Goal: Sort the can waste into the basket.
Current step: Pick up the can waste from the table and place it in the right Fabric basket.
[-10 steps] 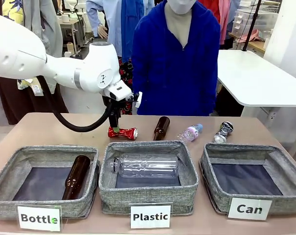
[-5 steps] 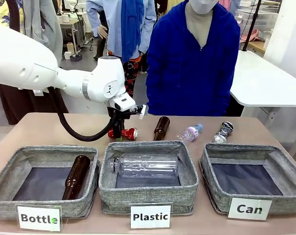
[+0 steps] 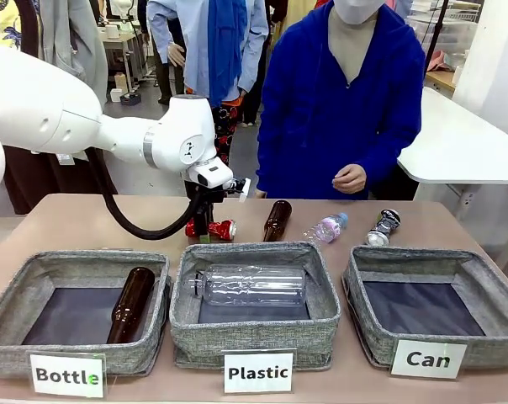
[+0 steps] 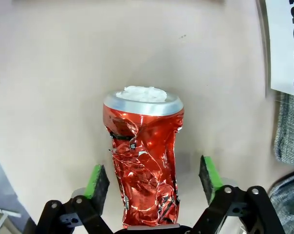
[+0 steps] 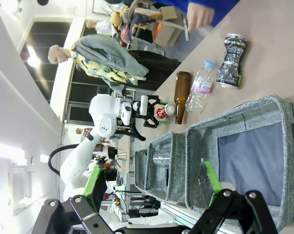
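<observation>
Can basket [image 3: 363, 328] at near-right table [image 3: 86, 223] corner | right pincer [image 5: 153, 179] released, holding nothing | left pincer [image 4: 153, 176] released, astride red can [image 4: 144, 170] beyond Plastic bin [image 3: 254, 337], pads [image 4: 97, 181] not touching | risk: crumpled foil could twist out as pads close | silver can [image 3: 383, 227] far-right

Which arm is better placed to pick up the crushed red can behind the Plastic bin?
Left. The left gripper stands open astride the shiny red crushed metal can on the table, pads clear of it either side. The right gripper, also open, faces the grey woven basket labelled Can, far from that can.
</observation>
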You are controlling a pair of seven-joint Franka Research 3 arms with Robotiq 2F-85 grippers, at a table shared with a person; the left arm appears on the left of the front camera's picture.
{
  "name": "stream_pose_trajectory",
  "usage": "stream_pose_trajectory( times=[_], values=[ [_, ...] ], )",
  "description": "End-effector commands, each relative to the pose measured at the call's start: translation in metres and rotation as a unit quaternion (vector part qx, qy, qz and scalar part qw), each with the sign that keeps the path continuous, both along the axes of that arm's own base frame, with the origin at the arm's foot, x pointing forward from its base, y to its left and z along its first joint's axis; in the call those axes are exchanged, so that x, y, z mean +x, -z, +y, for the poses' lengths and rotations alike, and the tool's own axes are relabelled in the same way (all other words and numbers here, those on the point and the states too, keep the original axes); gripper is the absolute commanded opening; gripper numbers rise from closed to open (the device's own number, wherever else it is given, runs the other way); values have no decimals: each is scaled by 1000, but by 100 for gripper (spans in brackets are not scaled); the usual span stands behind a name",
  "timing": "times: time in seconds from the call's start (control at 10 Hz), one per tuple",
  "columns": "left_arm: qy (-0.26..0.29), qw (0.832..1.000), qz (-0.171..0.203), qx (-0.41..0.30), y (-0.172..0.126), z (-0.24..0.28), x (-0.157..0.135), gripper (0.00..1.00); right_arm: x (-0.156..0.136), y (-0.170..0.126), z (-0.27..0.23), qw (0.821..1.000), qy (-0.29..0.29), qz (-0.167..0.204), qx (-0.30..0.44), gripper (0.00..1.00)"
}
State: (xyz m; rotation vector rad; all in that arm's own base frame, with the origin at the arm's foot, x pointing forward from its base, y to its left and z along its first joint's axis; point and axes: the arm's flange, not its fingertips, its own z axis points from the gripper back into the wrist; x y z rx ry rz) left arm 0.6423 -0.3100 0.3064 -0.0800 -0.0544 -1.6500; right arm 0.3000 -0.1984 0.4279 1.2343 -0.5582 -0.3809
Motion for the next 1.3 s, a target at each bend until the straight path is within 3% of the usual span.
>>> stream_pose_trajectory(
  times=[0.0,0.1,0.2,0.3,0.8,1.0,1.2],
  values=[
    [-4,1000,-2,8,-2,0,2,40,4,-2,0,1000,5,-14,7,100],
    [-7,1000,-5,10,-2,0,2,0,4,-2,0,1000,5,-14,7,100],
    [-8,1000,-7,11,-2,0,1,35,4,-2,0,1000,5,-14,7,100],
    [-10,1000,-12,15,-3,0,1,0,4,-2,0,1000,5,-14,7,100],
    [-39,999,-20,6,-29,24,-6,0,4,-2,0,1000,5,-14,7,100],
    [-52,998,-24,-25,-83,59,-33,0,4,-2,0,1000,5,-14,7,100],
    [-67,996,-37,-55,-138,105,-79,0,4,-2,0,1000,5,-14,7,100]
  ],
)
